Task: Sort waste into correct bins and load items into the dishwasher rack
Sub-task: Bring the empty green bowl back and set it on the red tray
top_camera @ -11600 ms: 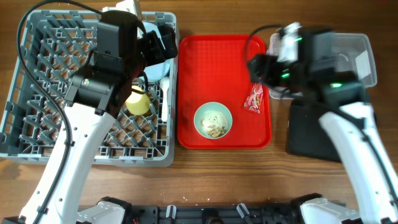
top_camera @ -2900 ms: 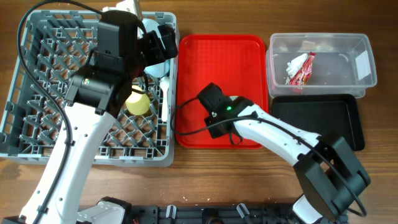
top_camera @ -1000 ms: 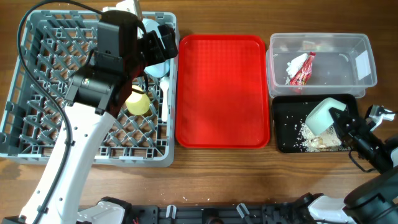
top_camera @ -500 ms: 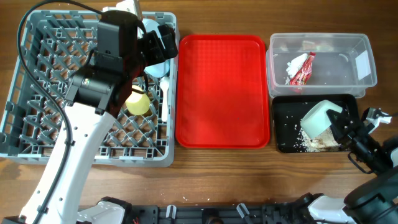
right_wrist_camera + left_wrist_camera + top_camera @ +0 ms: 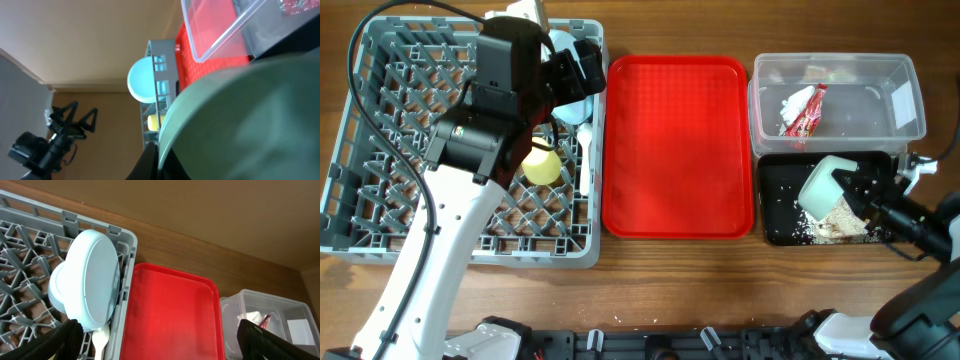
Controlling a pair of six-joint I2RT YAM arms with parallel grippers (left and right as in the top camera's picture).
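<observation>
Over one black tray (image 5: 776, 170), right tool (image 5: 857, 189) grasps one mint-green bowl (image 5: 820, 187) (tilted).

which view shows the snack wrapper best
Overhead: the snack wrapper lies in plain sight, whole, inside the clear tub. The left wrist view catches only a sliver near its bottom edge. The right wrist view is partly filled by the mint-green bowl; the wrapper cannot be made out clearly there.
</observation>
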